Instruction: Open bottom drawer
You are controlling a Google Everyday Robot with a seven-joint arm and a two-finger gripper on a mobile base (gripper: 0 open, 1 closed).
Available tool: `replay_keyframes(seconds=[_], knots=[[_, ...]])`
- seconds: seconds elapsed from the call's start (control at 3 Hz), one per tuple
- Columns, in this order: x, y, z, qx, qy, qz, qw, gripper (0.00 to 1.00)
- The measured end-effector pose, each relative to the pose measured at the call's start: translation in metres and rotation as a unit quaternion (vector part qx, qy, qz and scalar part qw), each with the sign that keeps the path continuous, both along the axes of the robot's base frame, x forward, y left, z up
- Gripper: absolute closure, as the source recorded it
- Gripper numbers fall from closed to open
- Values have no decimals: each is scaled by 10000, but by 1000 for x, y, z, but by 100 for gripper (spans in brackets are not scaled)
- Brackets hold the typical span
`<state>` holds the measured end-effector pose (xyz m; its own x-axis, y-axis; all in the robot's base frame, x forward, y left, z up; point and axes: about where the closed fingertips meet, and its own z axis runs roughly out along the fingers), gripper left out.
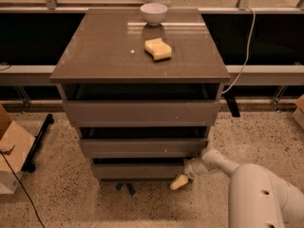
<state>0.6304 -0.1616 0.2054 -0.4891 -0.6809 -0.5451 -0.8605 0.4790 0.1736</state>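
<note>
The bottom drawer [137, 170] is the lowest, narrowest grey-brown front of three on the cabinet, with a thin dark gap above it. My gripper [181, 180] sits at the drawer's lower right corner, its pale yellowish fingertip [179, 182] pointing down-left toward the floor. My white arm [259, 194] reaches in from the lower right. The middle drawer [142, 147] and the tall top drawer [141, 113] sit above it.
A white bowl [153, 12] and a yellow sponge [158, 49] rest on the cabinet top [95, 51]. A cardboard box [12, 151] and a black bar stand on the speckled floor at left. A white cable [242, 56] hangs at right.
</note>
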Motion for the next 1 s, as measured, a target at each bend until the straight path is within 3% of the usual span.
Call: replay_keyframes(seconds=[0.33, 1.0], knots=[[-15, -3, -5, -10, 180, 16, 9998, 47], [-15, -3, -2, -11, 180, 16, 9998, 93]])
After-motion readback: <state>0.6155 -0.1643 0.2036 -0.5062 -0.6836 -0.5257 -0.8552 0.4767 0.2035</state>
